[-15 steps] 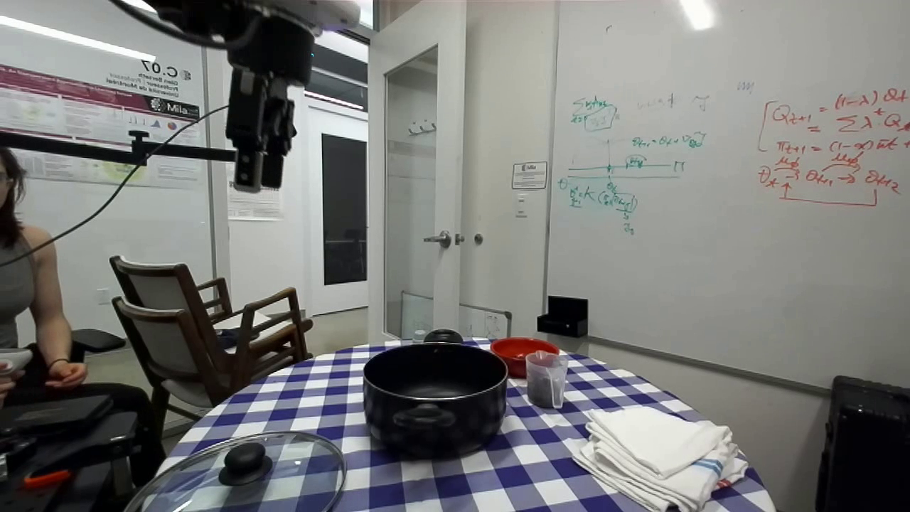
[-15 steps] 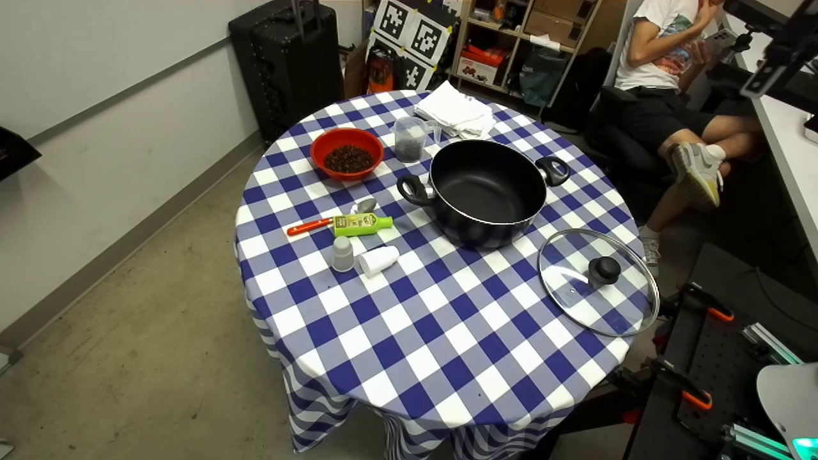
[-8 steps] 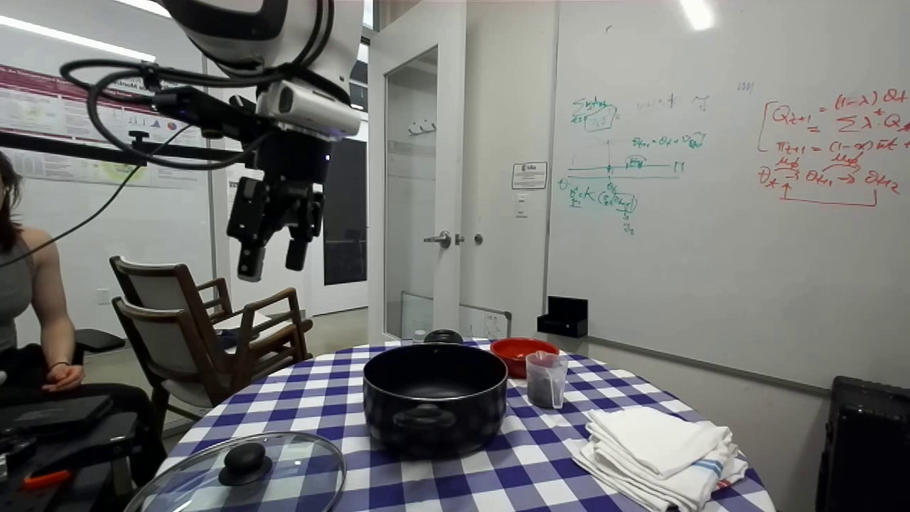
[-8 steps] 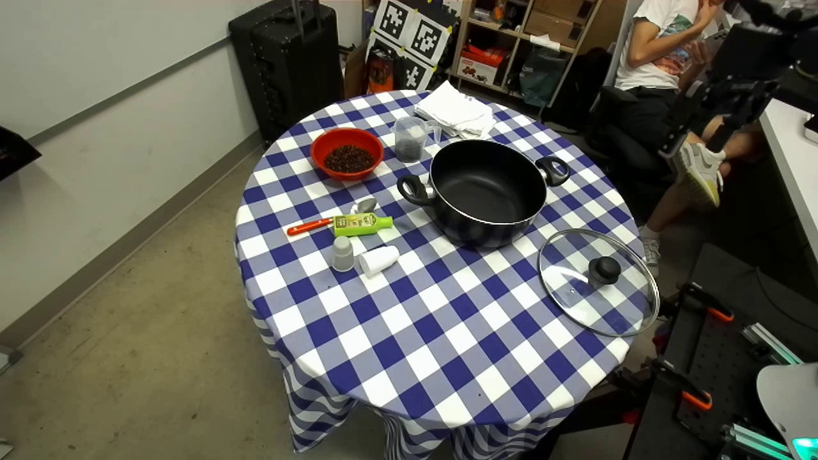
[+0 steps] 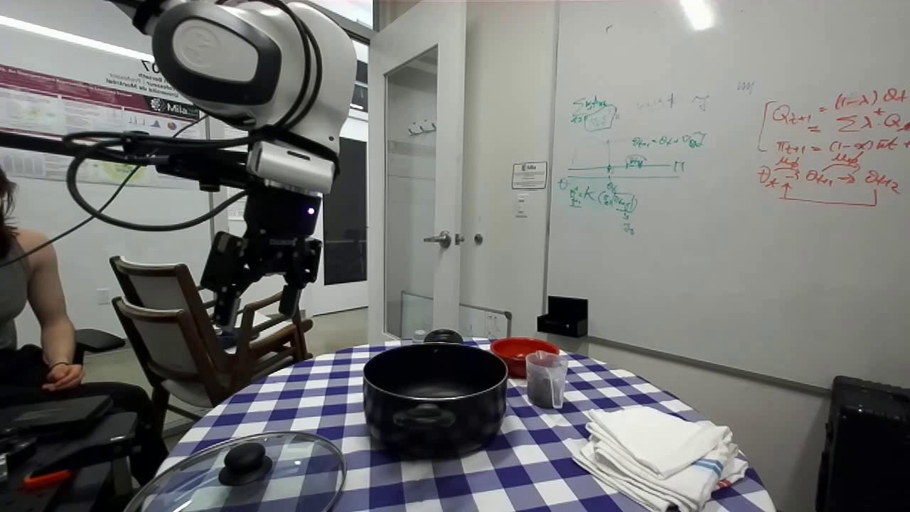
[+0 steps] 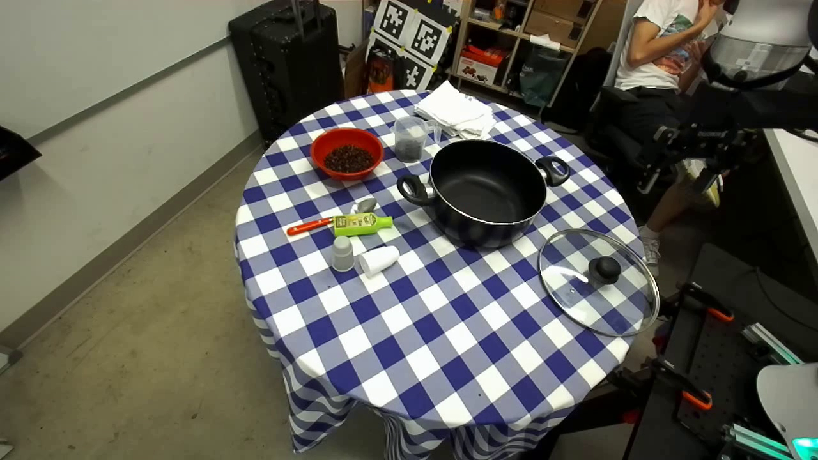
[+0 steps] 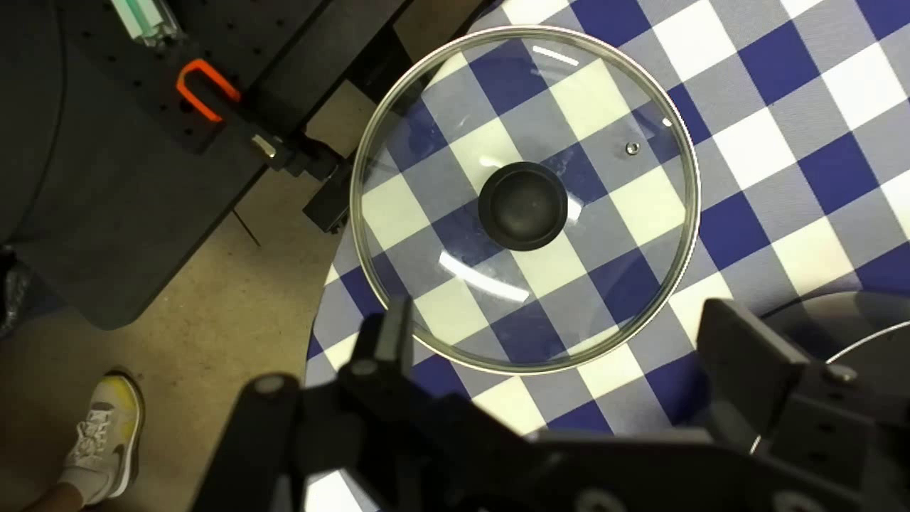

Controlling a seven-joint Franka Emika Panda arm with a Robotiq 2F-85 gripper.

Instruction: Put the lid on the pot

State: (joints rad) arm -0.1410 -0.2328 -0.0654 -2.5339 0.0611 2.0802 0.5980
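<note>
The glass lid [image 5: 306, 466] with its black knob lies flat, knob up, on the checked tablecloth beside the pot; it also shows in an exterior view [image 6: 575, 300] and in the wrist view [image 7: 522, 206]. The black pot [image 5: 434, 423] stands upright and uncovered, also in an exterior view [image 6: 489, 233]; its edge shows at the right of the wrist view [image 7: 853, 348]. My gripper [image 5: 257, 313] is open and empty, fingers down, well above the lid. In the wrist view the lid's knob lies ahead of the spread fingertips [image 7: 558, 320].
A red bowl [image 6: 318, 163] of dark beans, a clear measuring cup [image 6: 409, 139] and folded white towels [image 6: 455, 112] stand near the pot. A green bottle [image 6: 361, 225] and white shakers [image 6: 379, 260] lie farther off. The lid sits at the table edge near a dark bench [image 6: 722, 358].
My arm has come down from high up, and the gripper is lower, nearer the lid. The fingers have come into view spread apart. The lid and pot have not moved.
</note>
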